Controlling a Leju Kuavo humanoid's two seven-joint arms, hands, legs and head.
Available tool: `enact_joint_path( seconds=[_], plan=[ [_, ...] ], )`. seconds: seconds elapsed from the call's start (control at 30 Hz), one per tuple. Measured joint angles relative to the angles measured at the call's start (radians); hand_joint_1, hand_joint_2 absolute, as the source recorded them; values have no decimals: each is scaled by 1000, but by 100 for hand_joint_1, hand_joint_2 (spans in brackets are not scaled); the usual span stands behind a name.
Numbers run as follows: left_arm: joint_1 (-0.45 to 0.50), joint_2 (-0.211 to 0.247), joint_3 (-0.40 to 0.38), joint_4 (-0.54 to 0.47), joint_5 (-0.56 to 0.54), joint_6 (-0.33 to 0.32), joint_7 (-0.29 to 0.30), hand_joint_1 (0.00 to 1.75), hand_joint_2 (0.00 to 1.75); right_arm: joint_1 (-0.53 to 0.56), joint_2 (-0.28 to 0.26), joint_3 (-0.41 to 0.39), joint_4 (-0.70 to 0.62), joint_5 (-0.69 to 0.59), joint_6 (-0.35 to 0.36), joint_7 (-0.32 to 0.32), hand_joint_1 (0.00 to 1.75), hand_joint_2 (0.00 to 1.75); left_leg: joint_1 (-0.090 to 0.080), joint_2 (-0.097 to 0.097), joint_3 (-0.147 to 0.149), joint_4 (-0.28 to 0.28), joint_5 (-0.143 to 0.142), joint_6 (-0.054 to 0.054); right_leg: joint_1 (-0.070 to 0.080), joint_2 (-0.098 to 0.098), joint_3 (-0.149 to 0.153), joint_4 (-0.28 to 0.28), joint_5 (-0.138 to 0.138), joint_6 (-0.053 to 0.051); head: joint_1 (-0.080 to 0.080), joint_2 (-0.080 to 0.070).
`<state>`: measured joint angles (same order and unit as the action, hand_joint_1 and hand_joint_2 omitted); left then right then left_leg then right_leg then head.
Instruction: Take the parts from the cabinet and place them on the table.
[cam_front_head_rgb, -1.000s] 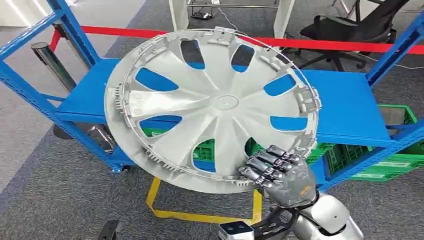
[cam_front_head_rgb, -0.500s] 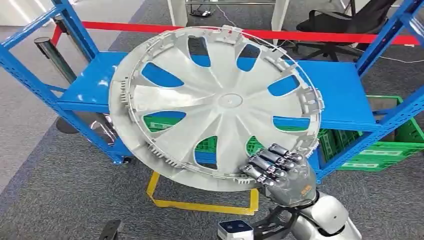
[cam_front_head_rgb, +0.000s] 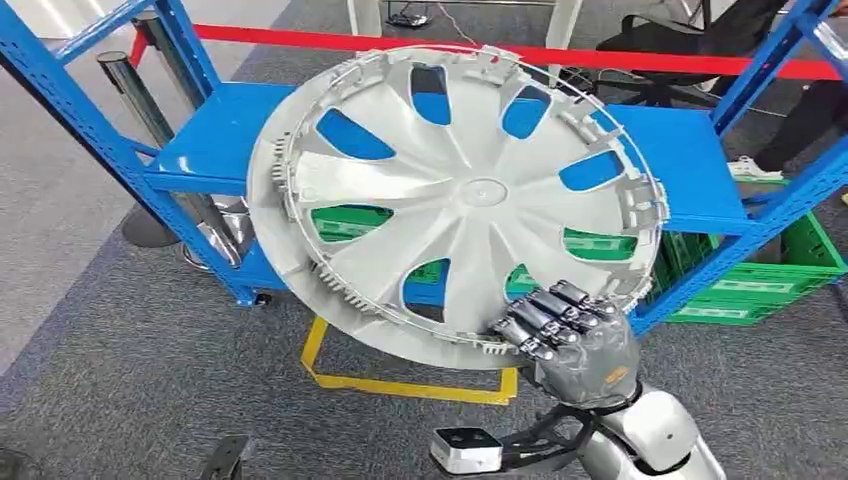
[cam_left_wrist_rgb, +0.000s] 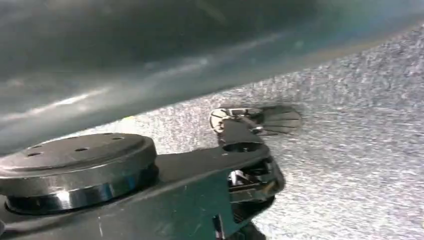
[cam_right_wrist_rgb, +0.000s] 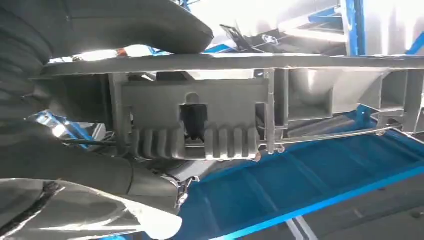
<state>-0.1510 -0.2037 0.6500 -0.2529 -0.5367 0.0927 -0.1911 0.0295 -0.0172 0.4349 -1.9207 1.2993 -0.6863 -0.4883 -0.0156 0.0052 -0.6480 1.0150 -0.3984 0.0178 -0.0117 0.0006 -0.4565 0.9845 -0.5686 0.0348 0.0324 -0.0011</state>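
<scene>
1. The right hand (cam_front_head_rgb: 572, 340) grips the lower rim of the wheel cover (cam_front_head_rgb: 460, 200), its dark fingers (cam_front_head_rgb: 545, 318) curled over the edge and holding it tilted up in front of the robot.
2. In the right wrist view the hand (cam_right_wrist_rgb: 75, 150) lies close against the wheel cover's rim (cam_right_wrist_rgb: 210, 125), whose ribbed clips and moulded tabs show plainly.
3. The left hand's state cannot be told; its wrist view looks down at grey carpet (cam_left_wrist_rgb: 350, 150).
4. The wheel cover is a large silver-grey disc with curved spokes and open slots, held in the air in front of the blue shelf rack (cam_front_head_rgb: 690, 170), clear of its shelf.
5. Green crates (cam_front_head_rgb: 770, 280) sit low in the rack, seen partly through the cover's slots.
6. Yellow tape (cam_front_head_rgb: 400, 385) marks a square on the grey floor below the cover.
7. A red barrier band (cam_front_head_rgb: 640, 60) runs behind the rack, with a black office chair (cam_front_head_rgb: 690, 40) beyond it.
</scene>
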Motion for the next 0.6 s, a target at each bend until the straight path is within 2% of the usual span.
enact_joint_path(
  seconds=[0.07, 0.1, 0.13, 0.17, 0.2, 0.23, 0.27, 0.3, 0.33, 0.37, 0.4, 0.43, 0.47, 0.5, 0.53, 0.6],
  plan=[
    [0, 0, 0, 0, 0, 0, 0, 0, 0, 2, 0, 0, 1, 2, 0, -1, 175, 175, 3, 0, -5, -2, 21, -8, 4, 0, -20, 12, 9, -8, 3, 0],
    [0, 1, 0, 0, -1, 0, 0, 0, 0, 2, 0, 0, 1, 2, 0, -1, 175, 175, 2, 0, -8, -3, 29, -12, 5, 0, -25, 13, 14, -16, 1, 0],
    [2, 6, 0, 0, 0, 0, 0, 0, 0, 0, 0, 0, 1, 2, 0, 0, 175, 175, 2, -4, -18, -3, 33, -18, -5, -5, -46, 8, 31, -29, 3, 0],
    [2, 5, 0, 0, 0, 0, 1, 0, 0, -1, 0, 0, 1, 3, 0, 2, 175, 175, 4, -5, -29, 14, -12, -28, -5, -6, -50, 9, 42, -39, 0, 0],
    [3, 4, -1, 0, -1, -1, 2, 0, 0, -1, 0, 0, 0, 6, 0, 11, 175, 175, 7, -5, -41, 65, -76, -36, -5, -8, -64, 10, 55, -44, -4, 0],
    [2, 5, -2, 0, -2, -5, 2, 0, 0, -1, 0, 0, 0, 11, 0, 21, 175, 175, 12, -5, -57, 139, -138, -43, -5, -8, -77, 11, 66, -45, -6, 0],
    [1, 5, -3, 0, -6, -7, 2, 0, 0, -1, -1, 0, 0, 18, 0, 34, 175, 175, 15, -5, -73, 225, -185, -48, -5, -9, -91, 12, 78, -46, -3, 0],
    [1, 5, -4, 0, -9, -10, 2, 0, 0, -1, -1, 1, 0, 26, 0, 46, 175, 175, 17, -5, -80, 289, -207, -51, -5, -10, -106, 14, 88, -46, -5, 0],
    [0, 5, -8, 0, -12, -13, 3, 0, 0, -1, -2, 2, 0, 35, 0, 60, 175, 175, 19, -5, -71, 314, -200, -53, -5, -10, -123, 17, 98, -44, -5, 0],
    [-1, 5, -10, 0, -14, -16, 4, 0, 0, -1, -4, 5, 0, 44, 0, 74, 175, 175, 22, -5, -41, 296, -172, -53, -5, -10, -138, 21, 108, -43, -5, 0],
    [-3, 5, -13, 0, -15, -18, 6, 0, 0, -1, -7, 8, -2, 50, 0, 87, 175, 175, 23, -5, 3, 241, -137, -52, -5, -10, -152, 23, 116, -40, -5, 0],
    [-6, 5, -18, 0, -16, -21, 7, 0, 0, 0, -10, 9, -4, 55, 0, 98, 175, 175, 23, -5, 61, 159, -111, -48, -5, -9, -163, 25, 124, -36, -5, 0],
    [-10, 5, -20, 0, -18, -23, 7, 0, 0, 0, -13, 11, -7, 63, 0, 109, 175, 175, 23, -7, 128, 64, -109, -43, -5, -7, -171, 26, 134, -31, -5, 0],
    [-15, 5, -22, 0, -19, -23, 8, 0, 0, 1, -16, 14, -10, 66, 0, 118, 175, 175, 18, -9, 180, -20, -134, -35, 0, -7, -178, 28, 141, -23, -5, 0],
    [-18, 5, -26, 0, -20, -23, 8, 0, 0, 1, -19, 15, -15, 72, 0, 126, 175, 175, 17, -10, 188, -47, -143, -28, -1, -9, -183, 26, 154, -16, -2, 0],
    [-18, 5, -28, 0, -23, -24, 10, 0, 0, 1, -27, 20, -19, 82, 0, 141, 175, 175, 11, -10, 173, -42, -126, -16, -6, -10, -186, 11, 179, -5, -4, 0]
  ],
)
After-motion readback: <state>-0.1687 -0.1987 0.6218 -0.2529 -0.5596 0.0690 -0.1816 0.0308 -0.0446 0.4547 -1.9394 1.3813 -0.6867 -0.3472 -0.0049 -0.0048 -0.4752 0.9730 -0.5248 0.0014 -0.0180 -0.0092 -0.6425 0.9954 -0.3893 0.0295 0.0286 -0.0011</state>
